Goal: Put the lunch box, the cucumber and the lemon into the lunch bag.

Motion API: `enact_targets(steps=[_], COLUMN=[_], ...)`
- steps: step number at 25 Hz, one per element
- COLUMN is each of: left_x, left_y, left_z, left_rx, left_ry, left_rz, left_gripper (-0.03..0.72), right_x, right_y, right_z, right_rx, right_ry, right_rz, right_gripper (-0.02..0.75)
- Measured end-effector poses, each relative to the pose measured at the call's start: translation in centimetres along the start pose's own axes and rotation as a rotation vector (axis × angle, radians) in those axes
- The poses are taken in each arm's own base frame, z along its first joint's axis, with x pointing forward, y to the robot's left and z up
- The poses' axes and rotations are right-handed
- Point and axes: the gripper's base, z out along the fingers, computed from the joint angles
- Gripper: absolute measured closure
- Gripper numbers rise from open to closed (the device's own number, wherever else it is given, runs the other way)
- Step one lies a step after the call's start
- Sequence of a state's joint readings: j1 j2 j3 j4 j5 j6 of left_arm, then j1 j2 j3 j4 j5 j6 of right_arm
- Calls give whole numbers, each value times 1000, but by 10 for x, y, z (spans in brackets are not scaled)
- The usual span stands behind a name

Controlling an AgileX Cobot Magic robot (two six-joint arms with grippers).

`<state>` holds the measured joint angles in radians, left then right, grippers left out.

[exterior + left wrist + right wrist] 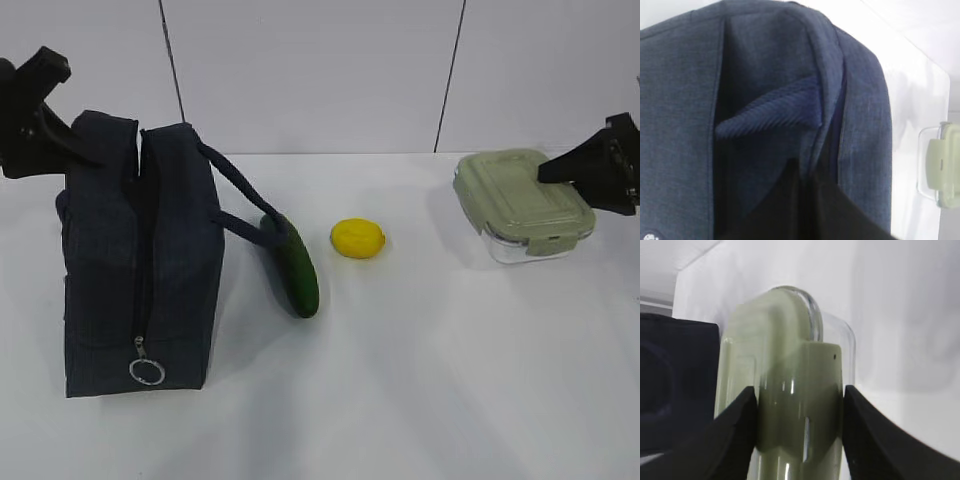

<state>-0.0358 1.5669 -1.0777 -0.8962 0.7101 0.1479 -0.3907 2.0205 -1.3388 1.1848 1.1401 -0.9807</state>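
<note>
One lunch bag stands upright on the white table, and everything else lies to its right. The left gripper reaches in at the bag's upper left corner; in the left wrist view its dark fingers meet the navy fabric near the top seam, but I cannot tell whether they are clamped or loose. The bag's zipper runs down its near face, with one silver ring pull hanging low near the base. One loop handle droops off the bag's right side.

One cucumber lies just right of the bag, its far end touching the handle. One lemon sits a little further right of the bag, beside the cucumber but apart from it.

One lunch box is held off the table well right of the bag, lid on. The right gripper is at its far right edge; the right wrist view shows both fingers pressed against the sides of a lid clip, grasping the box.

No brand, label or readable writing shows on anything.
</note>
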Motion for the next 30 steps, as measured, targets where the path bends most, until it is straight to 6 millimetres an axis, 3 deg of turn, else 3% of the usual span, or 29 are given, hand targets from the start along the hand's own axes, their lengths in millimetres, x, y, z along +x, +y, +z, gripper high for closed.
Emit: enact_targets(steps=[6,11,21,30], left_x=[8,12,14,27], left_y=[-5,-13,-19,-31], left_z=[0,-13,-25,-17], left_rx=[-69,-80,-70,-75], left_ry=[25,-1,-31,-9], left_rz=[44,69,62,100], left_gripper=[692,692,692,692], right_x=[-5,-5,9,26], right_y=[41,82,171,230], right_z=[-5,-4,-7,22], right_rx=[-20,-49,-130,-140], right_ry=[-9,2,38,14], right_rz=[-6,-16,-51,-72], right_gripper=[342,342,342,342])
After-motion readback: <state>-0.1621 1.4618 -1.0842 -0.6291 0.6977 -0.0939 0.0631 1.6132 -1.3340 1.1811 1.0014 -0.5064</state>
